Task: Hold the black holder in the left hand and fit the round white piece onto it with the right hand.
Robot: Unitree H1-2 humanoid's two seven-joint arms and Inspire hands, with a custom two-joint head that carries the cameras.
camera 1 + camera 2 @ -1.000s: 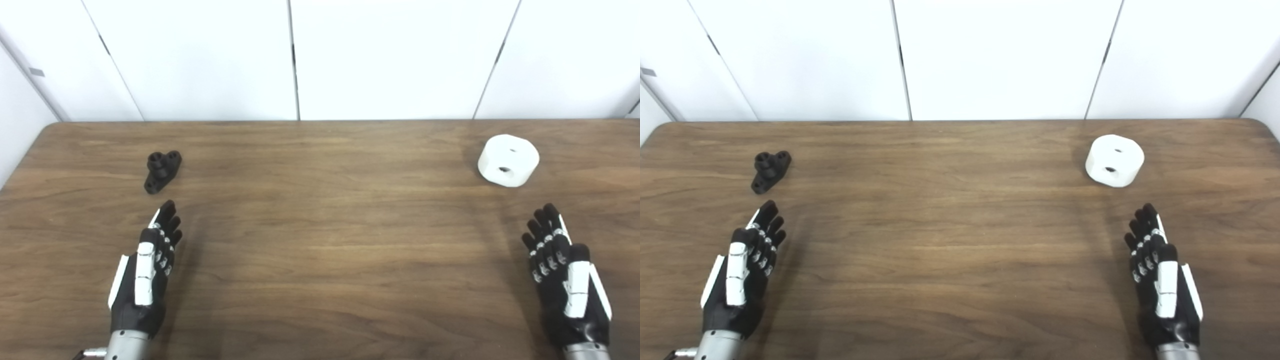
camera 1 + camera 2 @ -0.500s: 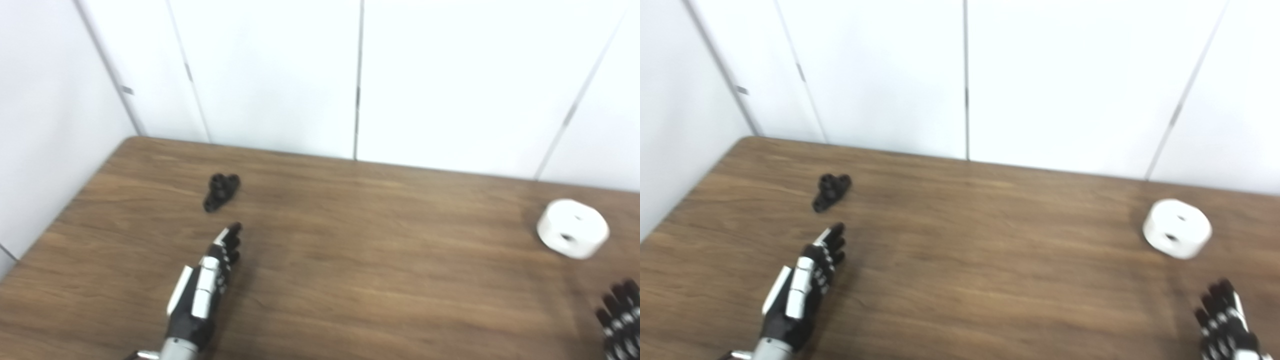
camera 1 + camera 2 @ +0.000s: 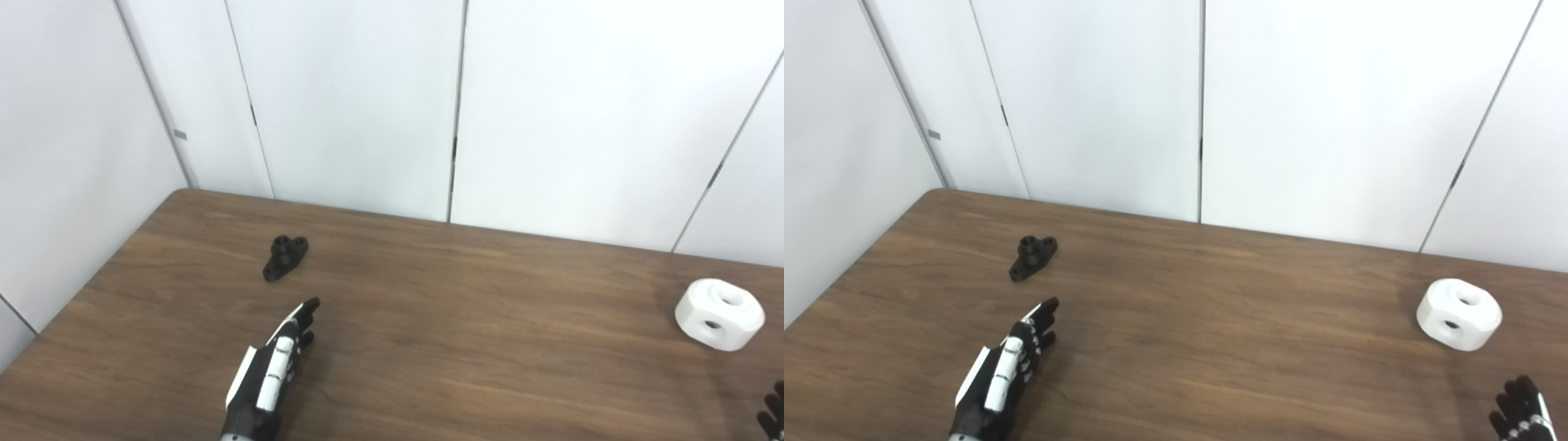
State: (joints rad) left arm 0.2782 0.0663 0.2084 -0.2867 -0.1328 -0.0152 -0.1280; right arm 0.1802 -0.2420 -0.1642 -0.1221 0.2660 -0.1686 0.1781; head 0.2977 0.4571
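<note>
The small black holder lies on the wooden table at the far left, also seen in the right eye view. My left hand is open and empty, fingers stretched toward the holder, a short way in front of it and not touching. The round white piece with holes in its top and side sits at the far right, also in the right eye view. Only the fingertips of my right hand show at the bottom right, spread apart and holding nothing, in front of the white piece.
The brown wooden table has its rounded left corner near the white wall panels. White panels stand right behind the far table edge.
The camera has swung left and upward, so the whole scene shifted right and down. The left hand has shifted a little to the right. The right hand has mostly left the picture.
</note>
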